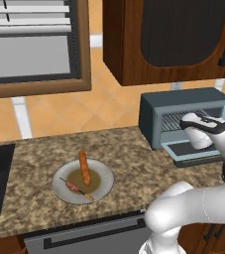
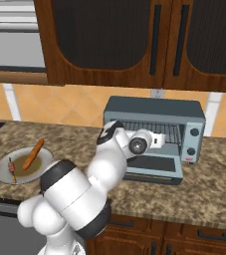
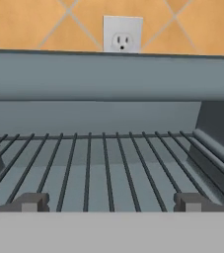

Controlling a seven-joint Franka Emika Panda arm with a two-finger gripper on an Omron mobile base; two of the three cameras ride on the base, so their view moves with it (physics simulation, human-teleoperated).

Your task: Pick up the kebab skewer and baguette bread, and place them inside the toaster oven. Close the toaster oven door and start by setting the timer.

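Fingers [image 3: 111, 202] spread wide apart, holding nothing, tips just at the front of the wire rack [image 3: 98, 168] inside the toaster oven [image 1: 186, 119]. Hand reaching straight into the oven's mouth, above the toaster oven door [image 1: 196, 150], which is dropped open and lying flat in front of the box. Wall socket [image 3: 122, 34] seen over the oven's top edge, on the orange tiled wall. Oven standing on the speckled tabletop [image 1: 129, 154], toward its right end, with knobs [image 2: 194, 133] on its right side.

Well apart to the left, a round grey plate [image 1: 104, 191] on the same tabletop. Baguette bread [image 1: 84, 167] lying on the plate, reaching from its middle past its far rim. Kebab skewer [image 1: 76, 188] lying on the plate too, slanted across its near left part, just beside the bread; touching or not, cannot tell. Dark wooden cupboards [image 2: 134, 40] hanging above the oven.
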